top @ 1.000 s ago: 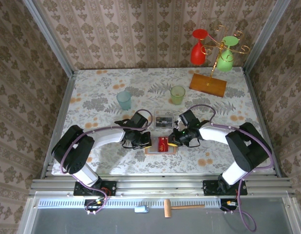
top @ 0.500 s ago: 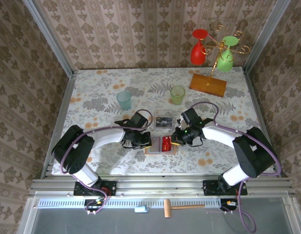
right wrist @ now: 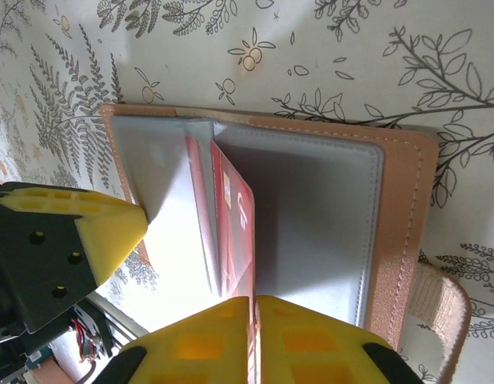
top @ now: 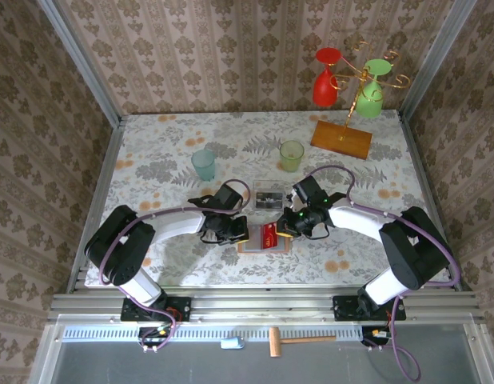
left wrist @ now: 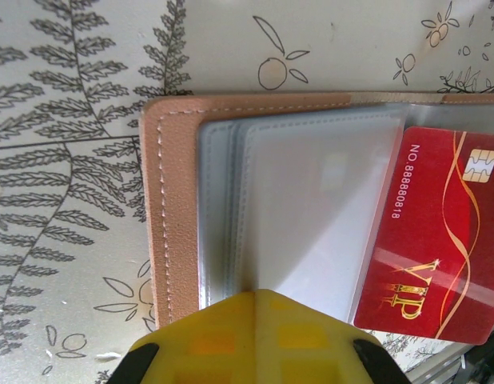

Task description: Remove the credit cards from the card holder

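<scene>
card holder: salmon-pink, open | credit card: red, gold VIP

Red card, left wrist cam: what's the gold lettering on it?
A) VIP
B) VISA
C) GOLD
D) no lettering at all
A: the red card lying against the clear sleeves of the card holder carries gold "VIP" lettering near its lower edge, along with a chip and a printed number.
</scene>
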### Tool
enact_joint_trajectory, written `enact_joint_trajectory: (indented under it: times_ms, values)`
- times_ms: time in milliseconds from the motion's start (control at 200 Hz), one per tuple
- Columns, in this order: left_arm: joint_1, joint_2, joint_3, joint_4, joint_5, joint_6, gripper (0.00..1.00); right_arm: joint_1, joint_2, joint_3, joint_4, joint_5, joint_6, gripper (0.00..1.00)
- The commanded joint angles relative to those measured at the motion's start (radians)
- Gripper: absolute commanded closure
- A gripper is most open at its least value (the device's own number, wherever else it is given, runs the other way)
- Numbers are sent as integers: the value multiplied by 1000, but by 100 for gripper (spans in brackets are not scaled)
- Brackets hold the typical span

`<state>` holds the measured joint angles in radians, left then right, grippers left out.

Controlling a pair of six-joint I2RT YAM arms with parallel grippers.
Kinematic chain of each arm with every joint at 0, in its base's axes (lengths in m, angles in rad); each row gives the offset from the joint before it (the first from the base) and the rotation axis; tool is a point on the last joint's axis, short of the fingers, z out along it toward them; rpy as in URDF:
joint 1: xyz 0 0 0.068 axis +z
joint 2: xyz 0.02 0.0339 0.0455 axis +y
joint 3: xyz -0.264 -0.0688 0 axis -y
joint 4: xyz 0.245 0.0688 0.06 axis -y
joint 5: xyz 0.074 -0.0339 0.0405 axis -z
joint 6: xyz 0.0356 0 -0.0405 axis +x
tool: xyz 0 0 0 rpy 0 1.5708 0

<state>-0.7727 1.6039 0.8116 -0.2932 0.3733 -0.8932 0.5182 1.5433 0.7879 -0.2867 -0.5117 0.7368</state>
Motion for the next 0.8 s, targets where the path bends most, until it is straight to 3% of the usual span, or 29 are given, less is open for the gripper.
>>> enact_joint_trajectory:
  times_ms: [0,385,795]
  values:
    - [-7,28,-9,-18,-11,-1,98,10,15,32,4,-4,15,87]
    - [-5,34,-7,-14,-5,2,98,25,15,33,2,0,30,85]
    - [0,17,-6,-18,-5,2,97,26,0,52,-28,16,19,91]
